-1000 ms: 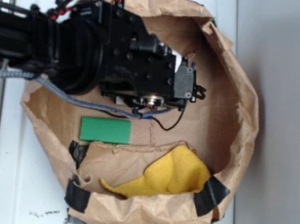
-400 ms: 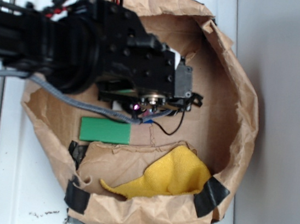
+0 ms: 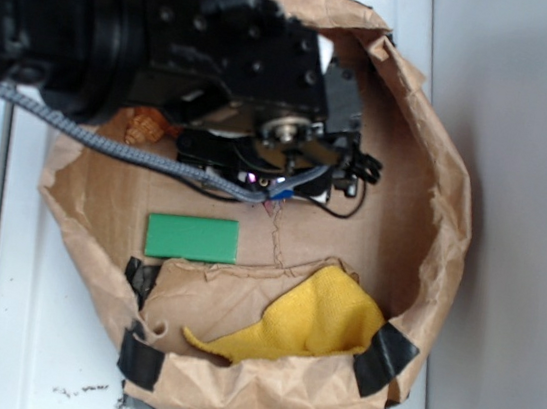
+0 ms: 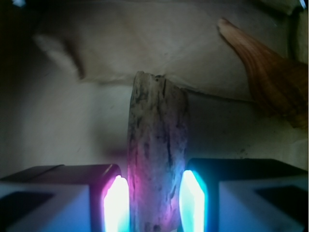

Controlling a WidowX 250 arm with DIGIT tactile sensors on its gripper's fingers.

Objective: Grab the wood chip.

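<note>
Rough wood chip (image 4: 157, 154) clamped by end effector (image 4: 155, 203).

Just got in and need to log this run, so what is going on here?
The robot arm is reaching into a crumpled brown paper nest on the white table. In the wrist view its hand has the wood chip between the two lit fingers, which sit right against the chip's sides, so it looks grasped. An orange seashell lies just beyond it. A green block and a yellow cloth lie untouched nearer the front.
</note>
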